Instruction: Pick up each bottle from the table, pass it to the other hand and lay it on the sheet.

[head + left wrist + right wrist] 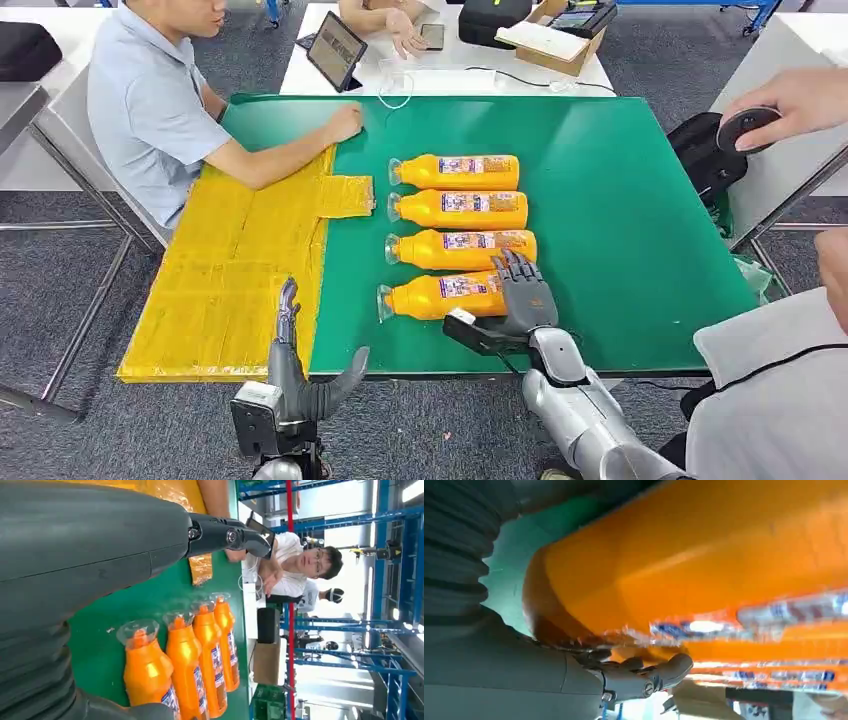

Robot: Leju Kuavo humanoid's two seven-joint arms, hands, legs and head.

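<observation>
Right hand (522,292) lies over the base end of the nearest bottle (440,296), fingers draped across its orange body; in the right wrist view the thumb (659,676) curls beneath the bottle (704,565), which lies close against the palm, though whether the hold is firm I cannot tell, and the bottle rests on the green table (620,200); left hand (300,385) hovers at the table's near edge, fingers spread and holding nothing, thumb out toward the bottles; four orange bottles lie side by side on the green surface, clear caps pointing toward the yellow sheet (230,280), the third (458,208) and farthest (455,172) untouched by the hand; the sheet covers the table's left part with no bottle on it; a seated person's hand (342,124) rests at the sheet's far edge; a tablet (335,50) stands on the white table beyond.
</observation>
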